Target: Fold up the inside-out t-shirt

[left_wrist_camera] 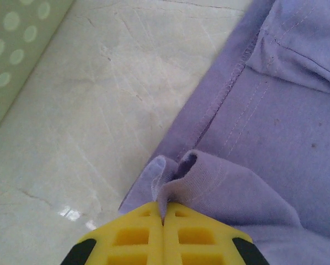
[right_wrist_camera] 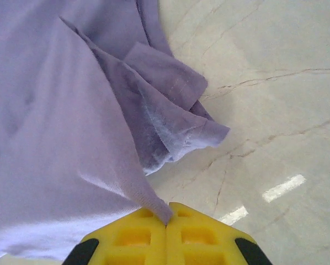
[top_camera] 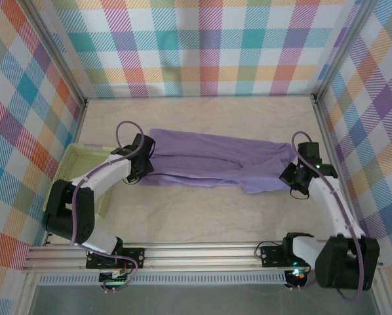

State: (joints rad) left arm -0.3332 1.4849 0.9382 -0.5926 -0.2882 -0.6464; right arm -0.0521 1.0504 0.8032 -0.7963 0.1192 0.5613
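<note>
Lavender-purple fabric t-shirt, seemingly folded lengthwise into a band.
Left gripper and right gripper each pinch an end; crosswise folds likely remain.

We list: t-shirt, cut off at the top and right edges of the left wrist view, top and left of the right wrist view; green tray, blurred, cropped at the corner; left tool and right tool, cut off below, pinched fabric hidden between their closed fingers.
</note>
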